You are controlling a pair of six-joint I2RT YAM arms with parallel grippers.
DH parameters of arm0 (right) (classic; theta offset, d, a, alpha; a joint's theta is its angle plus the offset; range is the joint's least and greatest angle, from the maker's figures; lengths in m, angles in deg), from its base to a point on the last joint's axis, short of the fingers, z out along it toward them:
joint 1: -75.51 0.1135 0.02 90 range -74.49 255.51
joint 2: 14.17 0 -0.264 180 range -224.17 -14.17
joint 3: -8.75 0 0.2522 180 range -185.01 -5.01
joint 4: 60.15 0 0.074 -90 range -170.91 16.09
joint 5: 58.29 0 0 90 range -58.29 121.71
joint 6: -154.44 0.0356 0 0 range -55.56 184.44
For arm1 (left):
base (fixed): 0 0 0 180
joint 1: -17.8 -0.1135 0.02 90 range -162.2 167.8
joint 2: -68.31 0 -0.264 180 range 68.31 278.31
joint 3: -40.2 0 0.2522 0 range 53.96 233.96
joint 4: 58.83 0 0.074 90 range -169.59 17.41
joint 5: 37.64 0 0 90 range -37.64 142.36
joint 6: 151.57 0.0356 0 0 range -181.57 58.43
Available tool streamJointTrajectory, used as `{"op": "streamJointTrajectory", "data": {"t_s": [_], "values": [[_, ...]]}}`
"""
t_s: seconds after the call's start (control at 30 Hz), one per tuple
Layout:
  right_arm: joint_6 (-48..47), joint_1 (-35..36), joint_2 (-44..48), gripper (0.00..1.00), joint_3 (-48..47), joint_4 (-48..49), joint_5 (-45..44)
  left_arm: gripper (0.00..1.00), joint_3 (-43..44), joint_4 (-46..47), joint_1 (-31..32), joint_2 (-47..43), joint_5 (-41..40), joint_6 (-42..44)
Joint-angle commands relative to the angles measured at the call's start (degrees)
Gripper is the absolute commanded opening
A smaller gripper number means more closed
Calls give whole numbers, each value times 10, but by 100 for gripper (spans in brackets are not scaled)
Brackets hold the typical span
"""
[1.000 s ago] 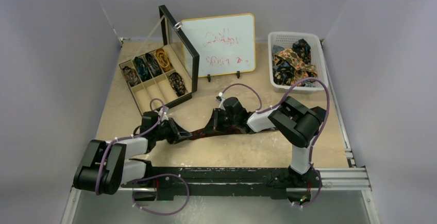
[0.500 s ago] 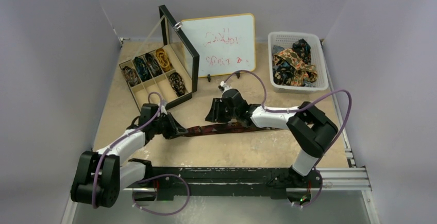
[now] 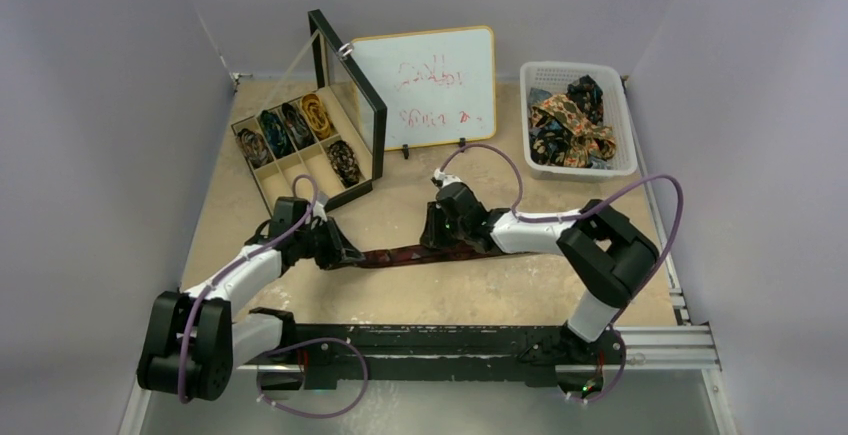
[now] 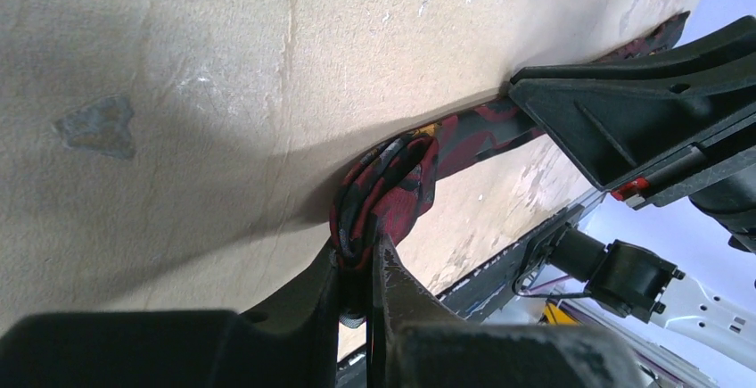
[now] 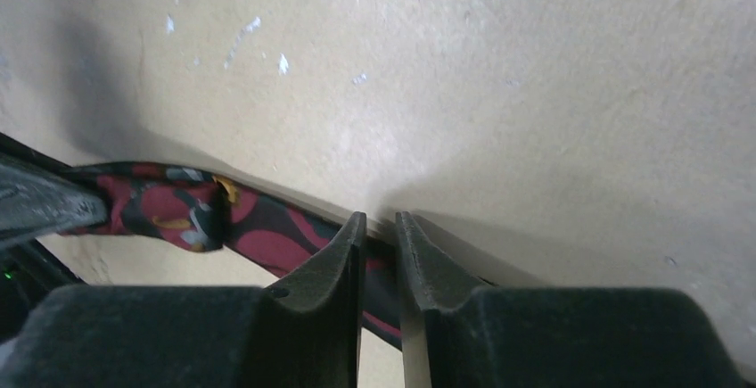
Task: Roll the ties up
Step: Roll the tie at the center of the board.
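A dark maroon patterned tie lies stretched across the middle of the table between my two grippers. My left gripper is shut on the tie's coiled end, the roll bulging out past the fingertips. In the left wrist view the left gripper points toward the right gripper's black body. My right gripper stands tips down on the flat tie. In the right wrist view its jaws show a narrow gap, open, straddling the strip.
A compartment box with rolled ties and an upright lid stands back left. A whiteboard is behind the middle. A white basket at back right holds several loose ties.
The left gripper stayed nearly in place, holding the coiled end. The right gripper lifted, opened and came back down on the tie a little further right.
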Motion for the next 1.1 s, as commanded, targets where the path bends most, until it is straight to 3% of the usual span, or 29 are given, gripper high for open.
{"op": "streamJointTrajectory", "data": {"t_s": [0.0, 0.1, 0.3, 0.4, 0.57, 0.83, 1.07], "values": [[-57, -1, 37, 21, 25, -17, 2, 0, 18, 2, -3, 2, 28, 15], [-100, 0, 42, 16, 17, -24, 25, 0, 19, 6, -3, 7, 44, 16], [-120, 0, 93, 17, 12, -42, -12, 0, 17, 8, 1, -1, 55, 13], [-114, 0, 140, 23, 27, -17, -11, 0, 18, 6, 4, -3, 56, 13], [-47, 0, 181, 42, 64, 66, 51, 0, 19, 5, 9, -2, 52, 16], [104, 17, 54, 37, 73, 238, 196, 0, 24, -7, 12, -13, 24, 17], [90, 45, -13, 35, 25, 206, 212, 0, 24, -14, 13, -25, 10, 15]]}}
